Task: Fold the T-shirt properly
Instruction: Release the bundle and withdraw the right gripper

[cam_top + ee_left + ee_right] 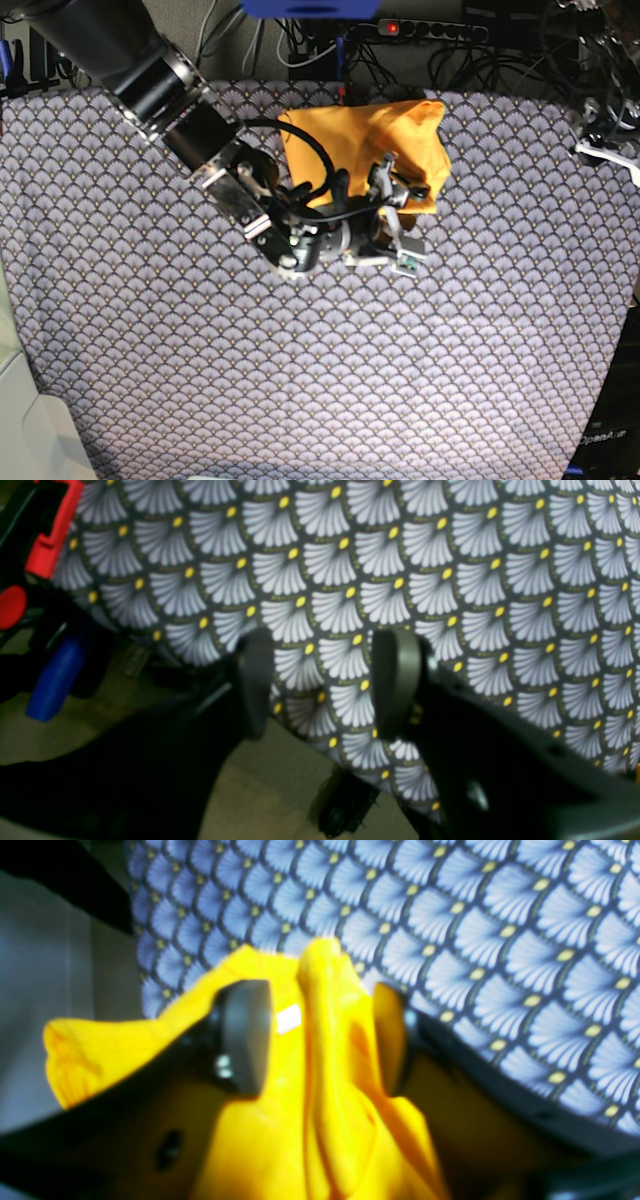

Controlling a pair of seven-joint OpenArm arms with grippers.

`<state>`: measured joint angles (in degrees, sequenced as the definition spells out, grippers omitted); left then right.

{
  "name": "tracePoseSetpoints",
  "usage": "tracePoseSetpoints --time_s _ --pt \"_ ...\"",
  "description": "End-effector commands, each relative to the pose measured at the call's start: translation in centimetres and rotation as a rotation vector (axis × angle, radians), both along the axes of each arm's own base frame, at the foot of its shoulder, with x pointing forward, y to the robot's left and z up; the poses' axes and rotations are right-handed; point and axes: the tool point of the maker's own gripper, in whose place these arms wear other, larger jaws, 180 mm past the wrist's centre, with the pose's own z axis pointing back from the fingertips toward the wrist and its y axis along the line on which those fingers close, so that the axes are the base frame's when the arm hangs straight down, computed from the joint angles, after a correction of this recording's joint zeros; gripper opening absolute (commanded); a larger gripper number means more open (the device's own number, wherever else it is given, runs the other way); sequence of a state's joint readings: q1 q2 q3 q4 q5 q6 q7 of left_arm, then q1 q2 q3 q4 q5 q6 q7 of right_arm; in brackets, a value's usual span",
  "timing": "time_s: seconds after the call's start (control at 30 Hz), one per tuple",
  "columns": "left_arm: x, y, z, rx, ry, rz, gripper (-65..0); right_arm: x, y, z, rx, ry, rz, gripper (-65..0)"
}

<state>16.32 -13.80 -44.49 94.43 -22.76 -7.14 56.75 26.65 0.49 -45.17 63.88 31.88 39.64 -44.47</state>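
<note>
The yellow-orange T-shirt [350,145] lies folded into a rough rectangle at the back middle of the scale-patterned table cloth [300,350]. My right gripper [395,210] is at the shirt's near right edge. In the right wrist view the right gripper [320,1035] is open, its fingers [245,1035] standing either side of a raised ridge of the T-shirt [325,1120]. My left gripper [325,685] is open and empty, over the table cloth's edge [450,580], far from the shirt. The left arm [600,120] is at the far right.
A red and black clamp [52,535] and a blue object [55,680] sit beyond the table's edge, above the floor [280,790]. A power strip [420,28] and cables run behind the table. A white part [612,155] lies at the right edge.
</note>
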Motion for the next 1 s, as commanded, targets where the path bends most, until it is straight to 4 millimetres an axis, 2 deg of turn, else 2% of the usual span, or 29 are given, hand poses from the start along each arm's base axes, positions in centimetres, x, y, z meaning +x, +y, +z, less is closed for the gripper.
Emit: tracePoseSetpoints --time_s 0.0,0.13,0.3,0.37,0.47,0.6,0.63,0.7,0.77,0.87,0.97 --pt "0.6 0.6 1.2 0.028 -0.028 -0.008 -33.9 1.1 1.1 2.7 0.068 -0.047 0.007 -26.9" --pt "0.6 0.7 1.3 0.031 -0.031 -0.007 -33.9 3.4 0.6 7.1 0.175 -0.132 -0.062 -25.6" --pt "0.6 0.8 1.3 0.032 -0.03 -0.004 -33.9 7.2 -3.6 11.8 0.237 -0.234 -0.213 -25.6" --pt "0.5 0.8 1.3 0.032 -0.029 -0.004 -33.9 8.3 -5.1 12.8 0.234 -0.256 -0.262 -25.6" --pt "0.4 0.7 1.3 0.027 -0.029 -0.005 -33.9 9.1 -8.9 11.5 0.17 -0.252 -0.329 -25.6" --pt "0.7 0.3 1.3 0.024 -0.036 -0.019 -34.1 7.7 -13.5 9.0 0.122 -0.225 -0.417 -28.6" --pt "1.3 -0.2 1.5 0.027 -0.044 -0.046 -34.2 7.2 -14.6 8.5 0.105 -0.222 -0.434 -30.0" --pt "2.5 -2.4 1.7 0.034 -0.046 -0.169 -35.6 6.3 -16.6 7.6 0.067 -0.222 -0.454 -33.5" --pt "3.8 -5.0 2.4 0.05 -0.064 -0.284 -44.5 5.0 -18.4 6.4 0.029 -0.206 -0.471 -38.1" --pt "5.1 -8.1 3.2 0.049 -0.09 -0.378 -65.0 3.2 -20.5 4.5 0.001 -0.156 -0.522 -47.7" --pt "5.8 -11.3 3.0 0.03 -0.094 -0.473 -65.0 2.1 -22.3 3.2 -0.014 -0.115 -0.582 -61.0"
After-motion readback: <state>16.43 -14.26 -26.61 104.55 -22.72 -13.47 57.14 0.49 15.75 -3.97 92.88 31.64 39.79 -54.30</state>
